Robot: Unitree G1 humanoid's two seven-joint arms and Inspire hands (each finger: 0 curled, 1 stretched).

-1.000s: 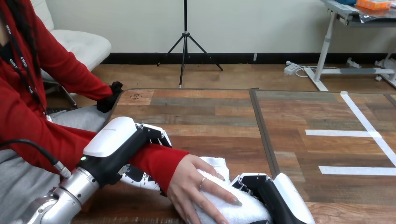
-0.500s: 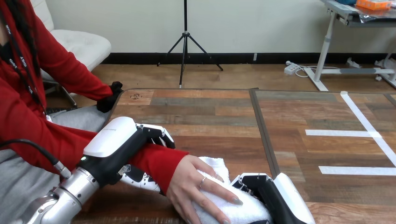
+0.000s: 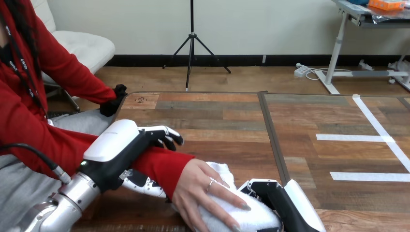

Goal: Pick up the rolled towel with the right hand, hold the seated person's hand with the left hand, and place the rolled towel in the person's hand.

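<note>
At 6 o'clock, rolled towel (image 3: 251,220) lies under person's hand (image 3: 200,193); left hand (image 3: 116,145) loosely wraps person's forearm (image 3: 157,166); right hand (image 3: 290,208) at towel's 3 o'clock, grip can't tell. Best: steady forearm, withdraw right slowly.

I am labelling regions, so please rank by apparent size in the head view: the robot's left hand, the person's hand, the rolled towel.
1. The left hand, clearly largest.
2. The person's hand and the rolled towel: alike; towel partly covered and cut off, so unranked.
</note>
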